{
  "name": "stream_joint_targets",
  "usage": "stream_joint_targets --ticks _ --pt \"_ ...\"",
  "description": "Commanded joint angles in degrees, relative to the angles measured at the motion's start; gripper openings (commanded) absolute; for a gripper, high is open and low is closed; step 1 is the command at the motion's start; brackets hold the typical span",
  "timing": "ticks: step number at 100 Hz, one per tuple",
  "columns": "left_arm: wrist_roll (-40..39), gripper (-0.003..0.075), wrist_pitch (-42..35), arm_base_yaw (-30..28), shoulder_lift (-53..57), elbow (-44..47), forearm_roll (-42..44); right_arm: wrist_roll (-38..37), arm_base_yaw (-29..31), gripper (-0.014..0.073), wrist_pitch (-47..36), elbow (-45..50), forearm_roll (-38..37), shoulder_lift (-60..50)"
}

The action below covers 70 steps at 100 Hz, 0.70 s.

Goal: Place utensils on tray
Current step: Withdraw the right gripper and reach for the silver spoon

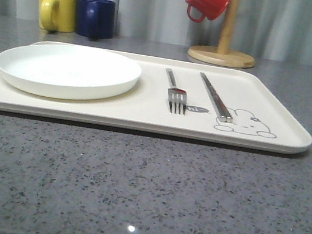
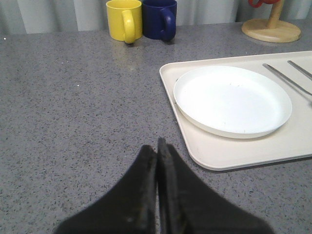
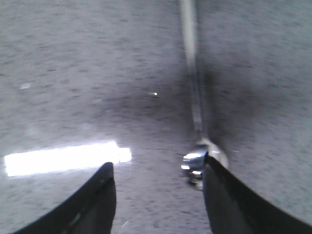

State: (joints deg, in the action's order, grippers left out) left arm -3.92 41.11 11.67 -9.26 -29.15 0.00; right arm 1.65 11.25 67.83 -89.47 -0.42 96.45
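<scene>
Pincers first: my left pincer (image 2: 157, 151) has its two dark fingers pressed together with nothing between them, hanging above bare grey speckled desk (image 2: 73, 107) just off the near corner of the cream tray (image 2: 214, 158). My right pincer (image 3: 158, 180) is spread wide, and in its blurred wrist view the spoon (image 3: 197, 102) lies on the desk with its shiny bowl right against the inside of one finger (image 3: 229, 195); I cannot tell whether they touch. The spoon's handle runs straight away from the pincer.

From the front view, the tray (image 1: 143, 121) sits flat on the desk (image 1: 143, 198). A round white plate (image 1: 68, 70) rests on its left half. To the right of the plate lies the fork (image 1: 175, 90), tines toward me, and just beside it, further right, the pair of chopsticks (image 1: 215, 97), their near ends touching the grey rabbit drawing (image 1: 244, 124).

Behind the tray stand a yellow mug (image 1: 57, 11) and a dark blue mug (image 1: 96, 17) side by side, and a red mug (image 1: 207, 0) hangs on a wooden mug tree (image 1: 223, 47).
</scene>
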Motion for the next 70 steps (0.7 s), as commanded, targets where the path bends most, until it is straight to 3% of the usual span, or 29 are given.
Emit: stream_joint_targets --ticks 1,70 --pt "-0.48 -0.0019 -4.11 0.30 -0.75 -1.41 0.00 1.05 2.71 0.0414 -1.68 -1.38 -0.39 -1.52" --pt "-0.48 -0.0019 -4.11 0.30 -0.75 -1.41 0.00 4.06 4.37 0.0408 -7.78 -1.43 2.66 9.07"
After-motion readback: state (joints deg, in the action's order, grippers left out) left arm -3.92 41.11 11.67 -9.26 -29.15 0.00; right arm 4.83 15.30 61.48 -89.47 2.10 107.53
